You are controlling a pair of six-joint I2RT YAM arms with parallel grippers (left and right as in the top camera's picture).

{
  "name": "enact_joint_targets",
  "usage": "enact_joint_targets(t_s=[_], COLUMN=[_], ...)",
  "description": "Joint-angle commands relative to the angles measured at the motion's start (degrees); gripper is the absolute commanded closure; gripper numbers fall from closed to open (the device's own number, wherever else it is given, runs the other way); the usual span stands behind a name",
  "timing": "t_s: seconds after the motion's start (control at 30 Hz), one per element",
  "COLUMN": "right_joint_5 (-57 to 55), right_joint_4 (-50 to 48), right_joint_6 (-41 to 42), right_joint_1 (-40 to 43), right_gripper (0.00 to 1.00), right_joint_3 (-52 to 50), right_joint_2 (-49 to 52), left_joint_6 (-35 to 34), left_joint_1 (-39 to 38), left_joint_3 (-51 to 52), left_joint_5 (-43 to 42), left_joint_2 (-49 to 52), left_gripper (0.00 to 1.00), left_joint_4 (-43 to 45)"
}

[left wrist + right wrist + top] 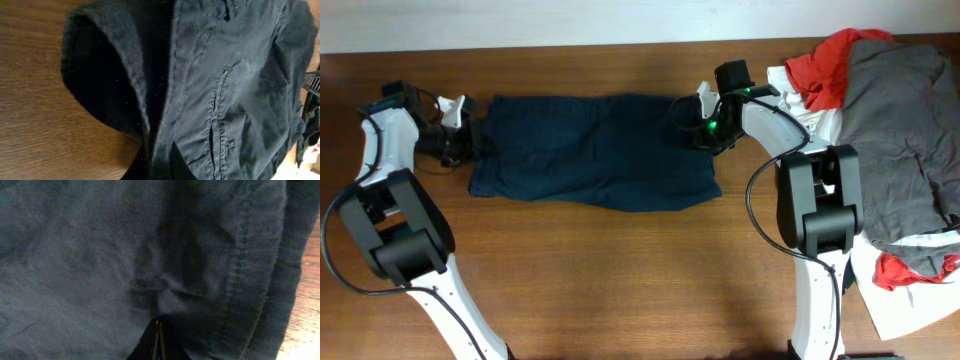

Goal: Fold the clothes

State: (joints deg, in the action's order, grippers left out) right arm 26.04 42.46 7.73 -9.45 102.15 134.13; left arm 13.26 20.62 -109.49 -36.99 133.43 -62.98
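The dark navy-blue shorts lie spread flat across the middle of the table. My left gripper sits at their left end, and the left wrist view shows it shut on a folded edge of the navy cloth. At the upper right corner of the shorts is my right gripper. In the right wrist view its black tips are pressed together, and the navy fabric puckers where they pinch it.
A pile of other clothes fills the right end of the table: a grey garment on top, red cloth behind it and white cloth beneath. Bare wooden tabletop stretches in front of the shorts.
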Motion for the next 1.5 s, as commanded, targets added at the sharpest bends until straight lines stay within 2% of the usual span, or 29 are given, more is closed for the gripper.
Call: enact_joint_targets(t_s=[0.0,0.1,0.2,0.47,0.57,0.93,1.47], right_joint_5=[-1.03,-1.20,-2.08,-2.71,-2.69,-2.71,-2.73], right_joint_4=[0.57,0.11,-0.09,-0.79,-0.96,-0.72,-0.92], right_joint_6=[0.98,1.44,2.99,4.28,4.83,4.81,4.79], right_joint_1=[-0.31,-1.25,-2.89,-4.15,-4.15,-4.55,-4.79], right_gripper=[0.96,0.96,0.96,0.96,0.96,0.96,0.96], right_joint_3=[-0.37,-0.37,-0.37,-0.37,-0.37,-0.37,-0.37], right_joint_2=[2.36,2.36,2.40,2.45,2.45,2.56,2.67], left_joint_6=[0.57,0.57,0.57,0.57,1.25,1.40,1.40], left_joint_1=[-0.68,-1.62,-1.70,-1.70,-4.28,-18.71,-22.40], left_joint_3=[-1.68,-1.68,-1.68,-1.68,-1.68,-1.55,-1.55], left_joint_5=[0.76,3.72,10.49,10.47,10.60,21.88,22.03], left_joint_2=[-6.05,-9.07,-12.48,-19.12,-19.69,-19.67,-19.67], left_gripper=[1.00,1.00,1.00,1.00,1.00,0.99,0.99], left_joint_4=[-0.22,-0.09,-0.50,-0.55,-0.52,-0.52,-1.42])
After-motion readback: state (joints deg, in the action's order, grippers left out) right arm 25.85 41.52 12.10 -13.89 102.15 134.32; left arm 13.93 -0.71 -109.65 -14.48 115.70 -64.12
